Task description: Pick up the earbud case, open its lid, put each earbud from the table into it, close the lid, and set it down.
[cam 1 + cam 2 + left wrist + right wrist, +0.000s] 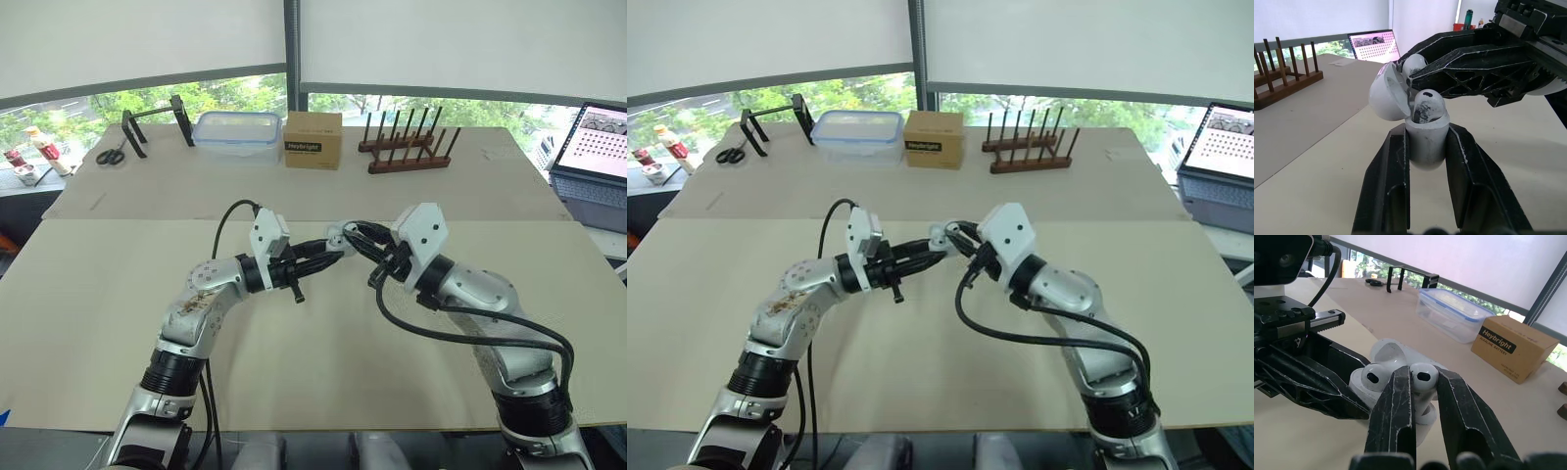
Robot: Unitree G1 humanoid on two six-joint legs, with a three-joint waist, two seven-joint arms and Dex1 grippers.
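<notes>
The left pincer (331, 253) is closed on the small white glossy earbud case (1425, 147), one black finger pressed to each side of its rounded body. The case is in the air above the beige tabletop (343, 343), about midway between the two arms. Its hinged lid (1385, 93) is tipped back and open.

The right pincer (1422, 374) reaches in from the opposite side and meets the case at its open mouth. Its fingers are drawn narrow and pinch a white earbud (1423, 376) by its rounded head, right at the opening. I cannot tell whether this bud has gone down into its slot. A second white earbud (1373, 377) is just beside it, with its head standing up out of the case body.

Along the far edge of the tabletop, well apart from the arms, stand several things. There is a clear plastic food container with a blue-rimmed lid (236, 134). Just beside it is a brown cardboard box with a dark label (313, 139), and next to that a dark wooden peg rack (407, 147). Farther to the left are a black metal stand (152, 122) and a pair of black-handled scissors (111, 156). An open laptop (598, 142) is at the far right.
</notes>
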